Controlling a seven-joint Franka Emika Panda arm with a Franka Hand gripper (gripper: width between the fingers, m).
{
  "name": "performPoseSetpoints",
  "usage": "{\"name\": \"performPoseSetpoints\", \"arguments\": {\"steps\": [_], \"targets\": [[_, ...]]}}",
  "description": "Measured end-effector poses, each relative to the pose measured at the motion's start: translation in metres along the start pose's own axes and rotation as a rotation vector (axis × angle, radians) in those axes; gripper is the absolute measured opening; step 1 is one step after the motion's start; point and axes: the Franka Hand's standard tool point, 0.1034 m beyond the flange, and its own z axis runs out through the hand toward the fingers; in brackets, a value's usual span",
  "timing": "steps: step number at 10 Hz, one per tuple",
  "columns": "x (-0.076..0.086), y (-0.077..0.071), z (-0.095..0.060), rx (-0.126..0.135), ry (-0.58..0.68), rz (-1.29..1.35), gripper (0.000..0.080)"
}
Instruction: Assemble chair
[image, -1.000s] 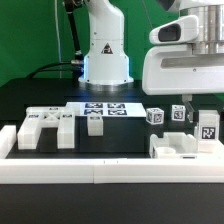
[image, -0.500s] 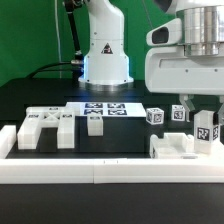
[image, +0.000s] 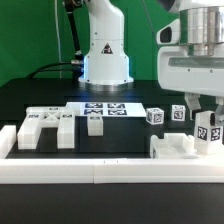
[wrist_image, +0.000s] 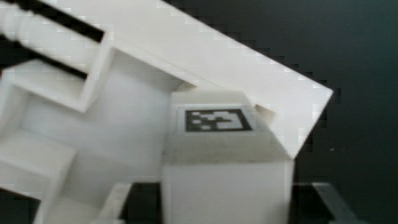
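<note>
My gripper (image: 206, 112) is at the exterior view's right, shut on an upright white tagged chair bar (image: 207, 130). It holds the bar just beside and behind a blocky white chair part (image: 176, 146) that rests against the border rail. In the wrist view the bar (wrist_image: 222, 150) with its square tag runs between my fingers (wrist_image: 128, 198), and a slotted white panel (wrist_image: 89, 100) lies right behind it. Two long white blocks joined by a crosspiece lie at the exterior view's left. A small white block (image: 95, 123) and two tagged cubes (image: 155, 116) sit mid-table.
The long white border rail (image: 100, 170) runs along the front of the table. The marker board (image: 105, 108) lies flat before the robot base (image: 105, 60). A green backdrop stands behind.
My gripper has stayed in place with the bar, close to the blocky part at the right. The other parts have not moved.
</note>
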Motion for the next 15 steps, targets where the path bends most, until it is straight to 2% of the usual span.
{"name": "performPoseSetpoints", "arguments": {"steps": [2, 3, 4, 5, 6, 8, 10, 11, 15], "targets": [[-0.0004, 0.0002, 0.0002, 0.002, -0.007, 0.056, 0.0291], [-0.0009, 0.0001, 0.0003, 0.002, -0.008, 0.042, 0.0388], [-0.0011, 0.0001, 0.0003, 0.002, -0.008, 0.029, 0.0526], [-0.0019, 0.0008, 0.0000, -0.003, -0.010, -0.042, 0.0611], [-0.0038, 0.0015, -0.0003, -0.013, -0.015, -0.074, 0.0611], [-0.0060, 0.0008, -0.0015, -0.021, -0.022, -0.310, 0.0648], [-0.0064, 0.0015, -0.0002, -0.021, -0.026, -0.530, 0.0649], [-0.0055, 0.0009, 0.0000, -0.013, -0.020, -0.604, 0.0649], [-0.0077, -0.0008, -0.0007, -0.009, -0.023, -0.847, 0.0649]]}}
